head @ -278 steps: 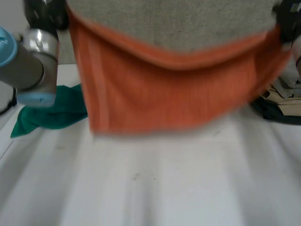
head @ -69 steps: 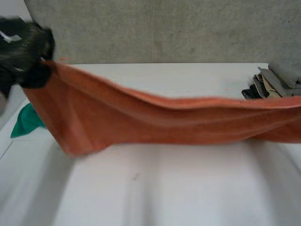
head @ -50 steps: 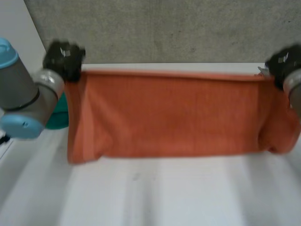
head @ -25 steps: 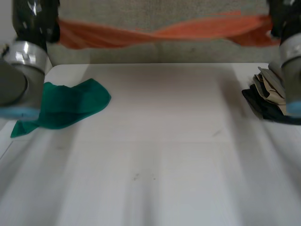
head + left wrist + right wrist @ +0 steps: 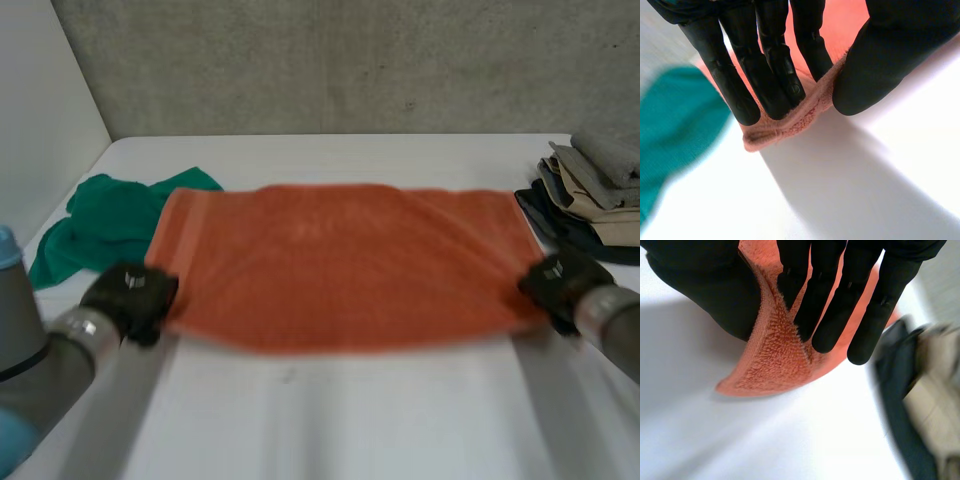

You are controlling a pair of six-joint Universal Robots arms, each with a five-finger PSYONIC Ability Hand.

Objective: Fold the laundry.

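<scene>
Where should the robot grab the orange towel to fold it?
Probably at its two near corners, coming from the robot's side. The towel is still being laid out on the table, long edge toward the robot. The left hand and right hand each pinch one near corner, ready to carry that edge to the far one.

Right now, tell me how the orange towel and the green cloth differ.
The orange towel is still being laid out across the middle of the table; the green cloth sits crumpled by the towel's left end. The left hand and right hand each pinch a near corner of the orange towel; no hand touches the green cloth. As they are now, the orange towel covers more table than the green cloth. Only the green cloth rests fully on the table.
</scene>
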